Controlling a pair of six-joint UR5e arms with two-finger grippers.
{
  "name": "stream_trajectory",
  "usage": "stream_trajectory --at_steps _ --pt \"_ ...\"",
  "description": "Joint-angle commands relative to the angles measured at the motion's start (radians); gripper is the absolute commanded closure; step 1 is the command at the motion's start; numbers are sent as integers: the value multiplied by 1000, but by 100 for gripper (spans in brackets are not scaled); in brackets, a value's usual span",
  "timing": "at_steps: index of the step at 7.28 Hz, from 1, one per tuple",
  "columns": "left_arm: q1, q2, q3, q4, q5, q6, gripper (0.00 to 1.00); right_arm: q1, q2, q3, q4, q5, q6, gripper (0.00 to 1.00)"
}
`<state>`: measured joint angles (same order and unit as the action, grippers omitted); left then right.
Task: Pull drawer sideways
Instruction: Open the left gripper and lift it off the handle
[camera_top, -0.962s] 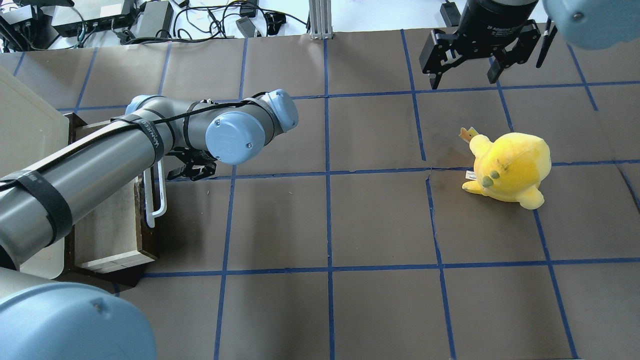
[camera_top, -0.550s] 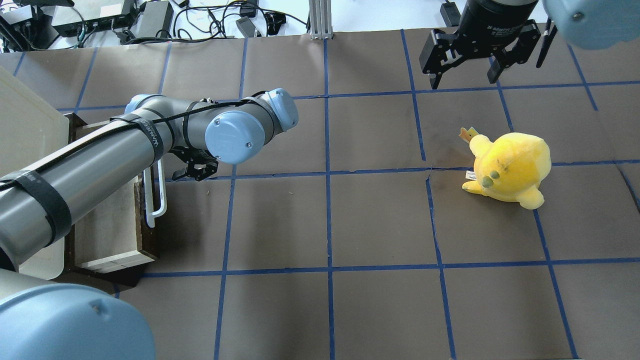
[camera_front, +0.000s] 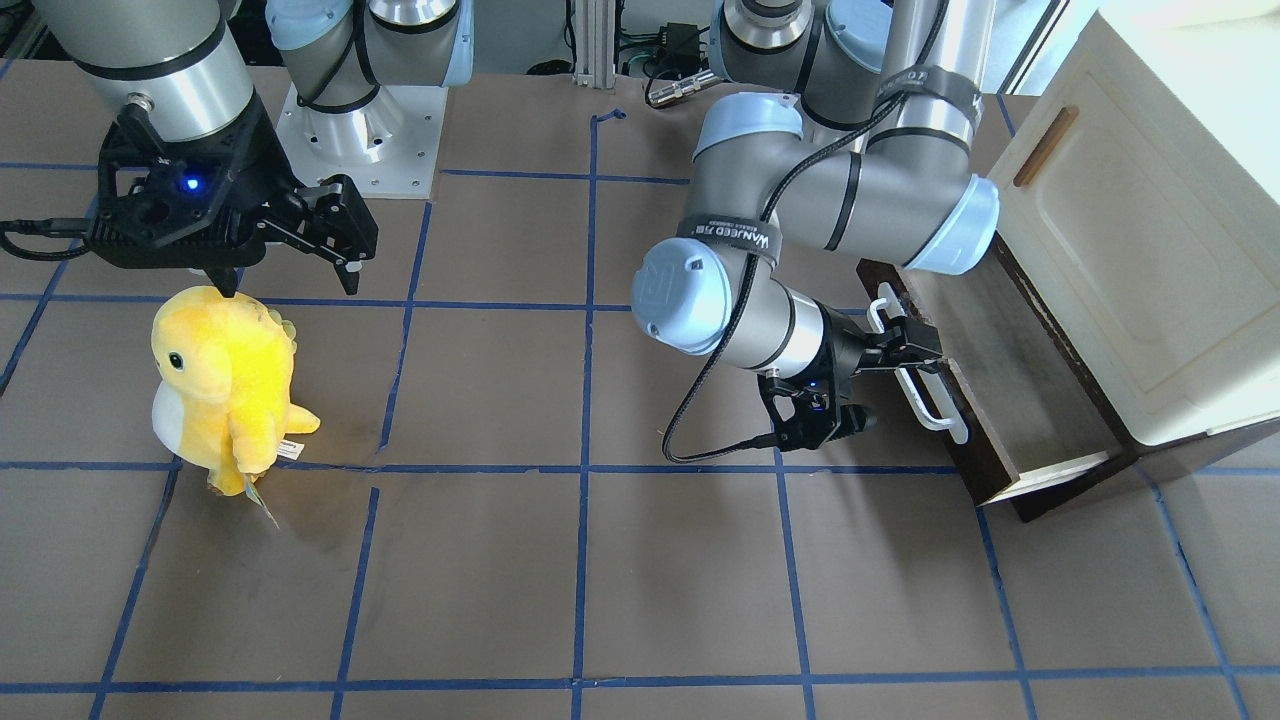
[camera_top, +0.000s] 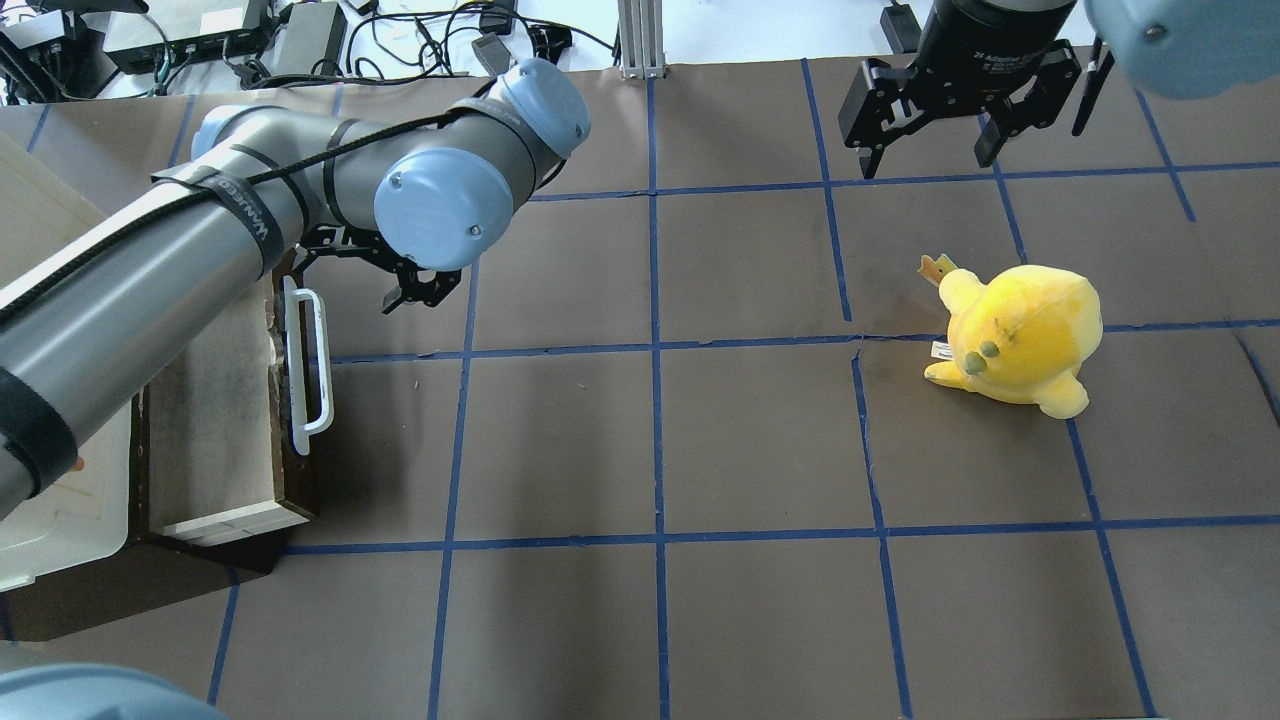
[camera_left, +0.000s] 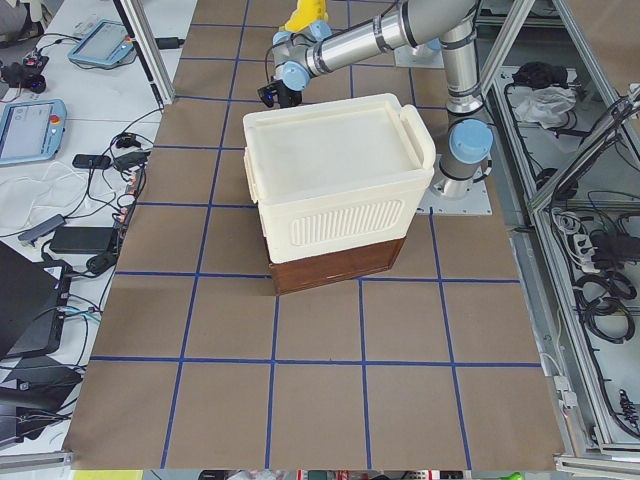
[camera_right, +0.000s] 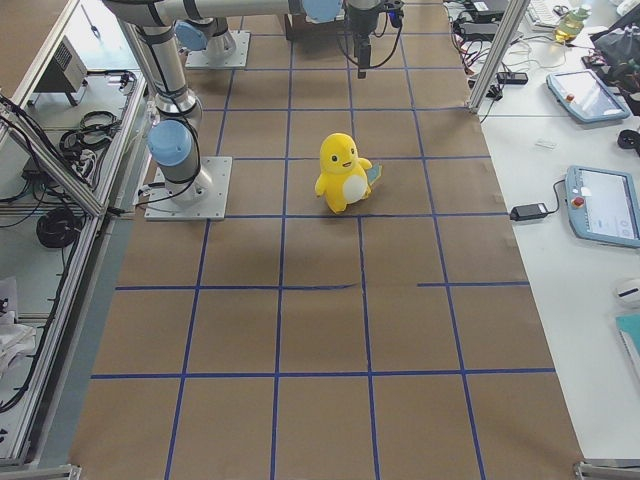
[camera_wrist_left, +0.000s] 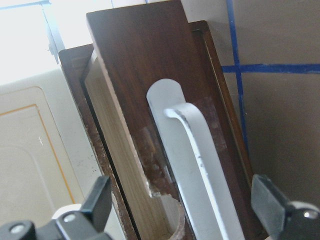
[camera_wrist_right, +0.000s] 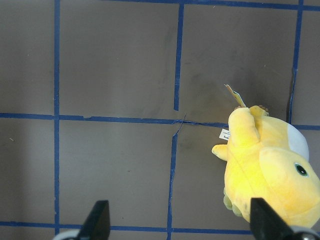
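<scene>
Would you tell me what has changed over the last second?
The left arm swung toward the table's far side, carrying the left gripper along the handle; its jaws are open, holding nothing. The drawer, toy and right gripper stayed put.

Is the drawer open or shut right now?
Open. The drawer juts out from beneath the cabinet, and its pale interior shows from above.
</scene>
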<state>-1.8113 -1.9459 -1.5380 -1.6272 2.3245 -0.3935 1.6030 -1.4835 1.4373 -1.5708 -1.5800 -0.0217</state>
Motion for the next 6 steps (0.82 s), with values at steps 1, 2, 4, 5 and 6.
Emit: stream_trajectory --at_steps 1,2,4,5,6 --pt "9 88 36 9 -128 54 0 0 0 0 0 0 0 0" --pt "9 149 50 15 -184 62 0 0 0 0 0 0 0 0" --pt "48 270 53 17 -377 129 0 0 0 0 0 0 0 0" --pt "75 321 52 17 -475 131 0 0 0 0 0 0 -1 0" --pt "107 358 50 20 -537 154 1 0 0 0 0 0 0 0"
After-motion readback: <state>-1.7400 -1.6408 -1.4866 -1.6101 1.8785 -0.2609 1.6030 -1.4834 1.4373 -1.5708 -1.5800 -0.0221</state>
